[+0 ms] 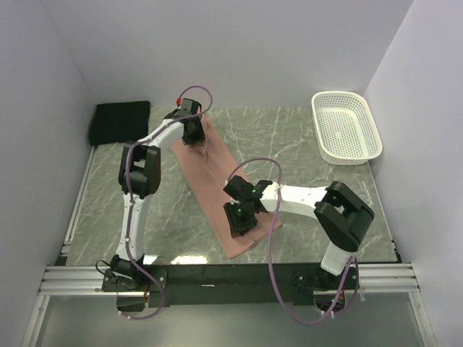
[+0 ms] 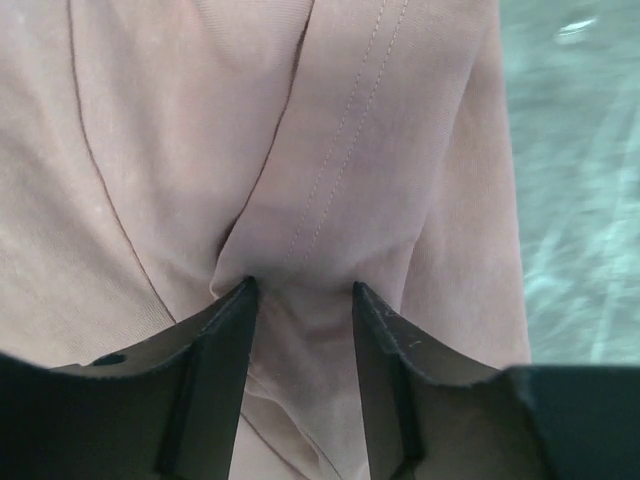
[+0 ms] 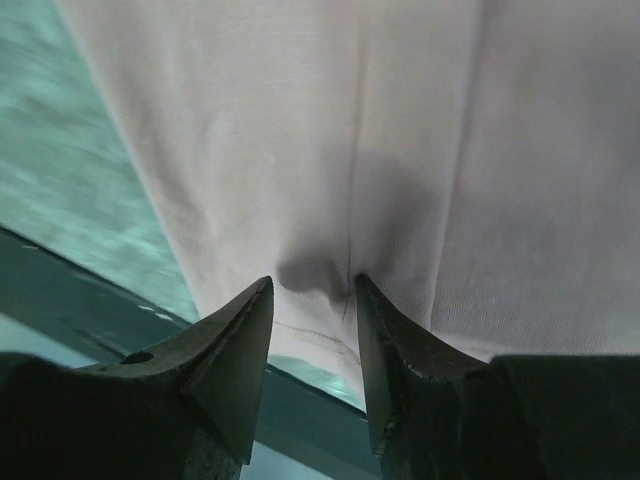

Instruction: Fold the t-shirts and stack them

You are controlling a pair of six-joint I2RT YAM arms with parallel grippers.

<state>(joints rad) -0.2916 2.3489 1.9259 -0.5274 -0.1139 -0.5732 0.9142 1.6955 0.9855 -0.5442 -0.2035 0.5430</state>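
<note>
Lying as a long narrow strip, the pink t-shirt (image 1: 213,173) runs diagonally across the surface (image 1: 304,166), from the upper centre of the top view down to the near edge at lower centre. You can see its sides are already folded in lengthwise, but no crosswise fold is made yet, so I judge this shirt roughly half done. The black t-shirt (image 1: 119,121) sits folded in the upper left corner, well apart from the pink one. It looks like the base of your stack, and the pink one has yet to go on it.

Your left end effector (image 1: 192,136) is down on the strip's far end. Its wrist view shows the fingers (image 2: 225,330) narrowed over a gathered pleat of pink cloth beside a stitched hem. Your right end effector (image 1: 240,220) is at the near end, narrowed the same way, with the tips apart over a pucker of the pink fabric, close to the surface's dark front edge.

The left arm stretches far forward with its elbow raised. The right arm bends across toward the centre with its forearm low. The white basket (image 1: 337,95) stands apart at upper right.
</note>
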